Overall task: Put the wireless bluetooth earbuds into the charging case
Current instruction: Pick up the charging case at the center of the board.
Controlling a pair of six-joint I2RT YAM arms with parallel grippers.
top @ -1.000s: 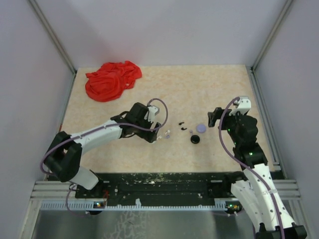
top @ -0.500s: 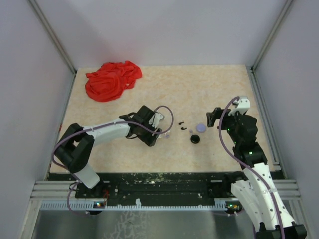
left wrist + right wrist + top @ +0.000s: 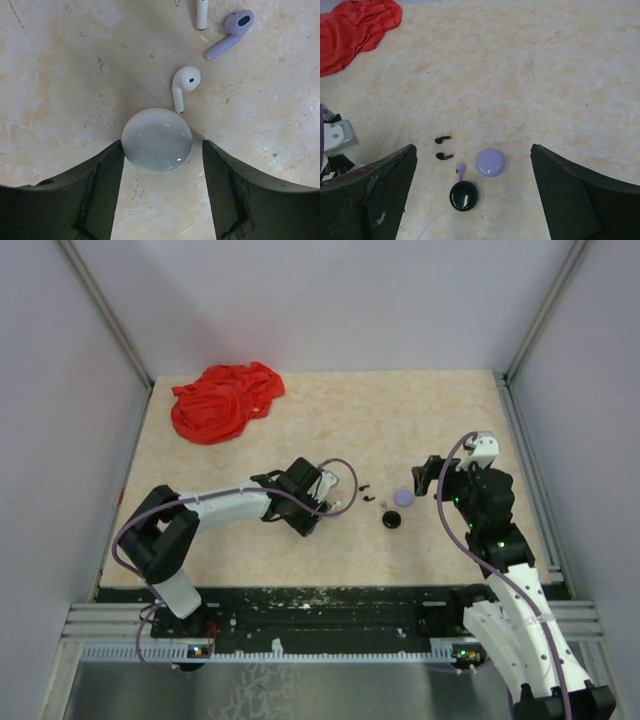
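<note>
A white round charging case (image 3: 156, 140) lies on the table between the jaws of my left gripper (image 3: 162, 145). The left jaw is at the case's edge, while the right jaw stands a small gap off, so the gripper is open around it. Just beyond the case lie a white earbud (image 3: 186, 82), a lavender earbud (image 3: 230, 32) and the stem of another white earbud (image 3: 201, 12). My right gripper (image 3: 472, 150) hangs wide open above two black earbuds (image 3: 442, 139), a lavender earbud (image 3: 460, 171), a lavender case (image 3: 490, 162) and a black case (image 3: 464, 195).
A crumpled red cloth (image 3: 222, 400) lies at the back left of the table. The lavender case (image 3: 403, 497) and the black case (image 3: 391, 520) sit between the two arms. Grey walls with metal posts enclose the table.
My left gripper has moved down over the white case, and its jaws have narrowed around it. The right arm has barely moved.
</note>
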